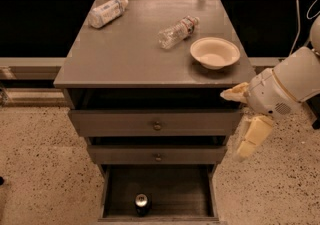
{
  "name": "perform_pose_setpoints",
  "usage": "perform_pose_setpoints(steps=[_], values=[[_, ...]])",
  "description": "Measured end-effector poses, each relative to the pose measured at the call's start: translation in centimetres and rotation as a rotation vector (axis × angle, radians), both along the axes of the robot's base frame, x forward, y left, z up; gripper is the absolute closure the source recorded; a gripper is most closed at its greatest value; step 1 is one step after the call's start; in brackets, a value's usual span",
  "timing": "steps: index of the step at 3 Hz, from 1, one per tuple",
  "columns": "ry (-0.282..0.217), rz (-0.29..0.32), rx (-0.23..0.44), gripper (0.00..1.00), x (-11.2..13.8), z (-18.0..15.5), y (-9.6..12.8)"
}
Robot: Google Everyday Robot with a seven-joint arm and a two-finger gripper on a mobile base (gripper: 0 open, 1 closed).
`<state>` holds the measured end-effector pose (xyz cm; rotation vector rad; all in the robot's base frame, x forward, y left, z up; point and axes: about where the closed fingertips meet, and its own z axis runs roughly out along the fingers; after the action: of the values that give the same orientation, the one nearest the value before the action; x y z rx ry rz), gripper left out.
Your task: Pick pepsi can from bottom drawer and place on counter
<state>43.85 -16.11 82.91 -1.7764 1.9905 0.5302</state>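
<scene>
The pepsi can [142, 203] stands upright near the front of the open bottom drawer [165, 191], its silver top facing up. The grey counter [135, 51] tops the cabinet. My gripper [245, 116] hangs on the white arm to the right of the cabinet, level with the top drawer front and well above and to the right of the can. Its cream fingers [251, 138] are spread apart and hold nothing.
Two clear plastic bottles [107, 12] [177, 31] lie on the counter, and a cream bowl [214, 52] sits near its right edge. The two upper drawers with round knobs [157, 125] are pulled slightly out. Speckled floor surrounds the cabinet.
</scene>
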Motion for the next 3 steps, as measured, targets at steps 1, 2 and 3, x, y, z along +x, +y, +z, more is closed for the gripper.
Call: perform_pose_setpoints(steps=[1, 2, 3], values=[[-0.016, 0.024, 0.033, 0.0, 0.3, -0.4, 1.1], [-0.056, 0.084, 0.244, 0.0, -0.6, -6.1, 5.1], [-0.128, 0.093, 0.436, 0.0, -0.6, -12.0, 9.2]])
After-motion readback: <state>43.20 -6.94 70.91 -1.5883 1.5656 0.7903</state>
